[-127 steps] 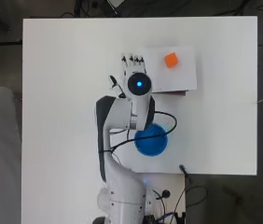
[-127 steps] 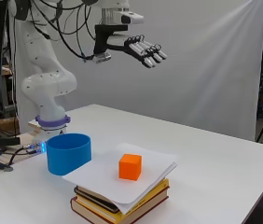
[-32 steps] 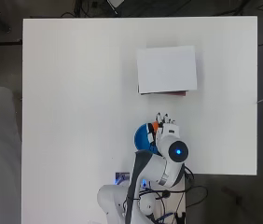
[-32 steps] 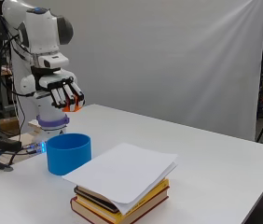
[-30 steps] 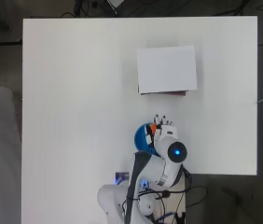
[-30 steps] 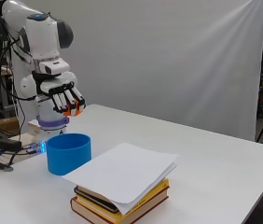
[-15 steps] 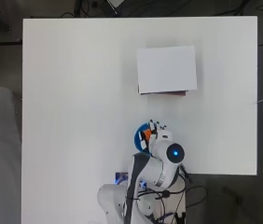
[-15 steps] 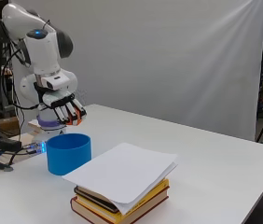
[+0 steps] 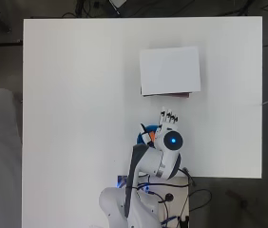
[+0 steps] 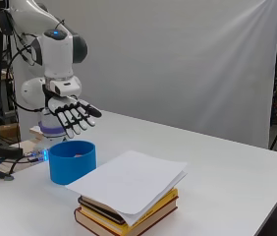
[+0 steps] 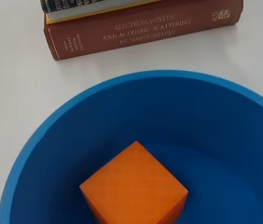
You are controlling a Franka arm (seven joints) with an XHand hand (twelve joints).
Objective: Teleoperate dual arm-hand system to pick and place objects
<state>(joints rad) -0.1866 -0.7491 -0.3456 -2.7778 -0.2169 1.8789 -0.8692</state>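
A matte orange cube (image 11: 134, 189), sharp-edged with no long axis, sits inside the smooth round blue bowl (image 11: 61, 154), one corner turned toward the stacked hardcover books (image 11: 141, 25). At the side view's left, the hand (image 10: 72, 115) hovers above the bowl, fingers straight and released, holding nothing.

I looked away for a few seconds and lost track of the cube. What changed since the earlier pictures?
The orange cube left the sheet of paper on the books: the hand carried it to the blue bowl and let it go. It now lies inside, and the hand is open above the bowl. Bowl, paper and books stayed put.
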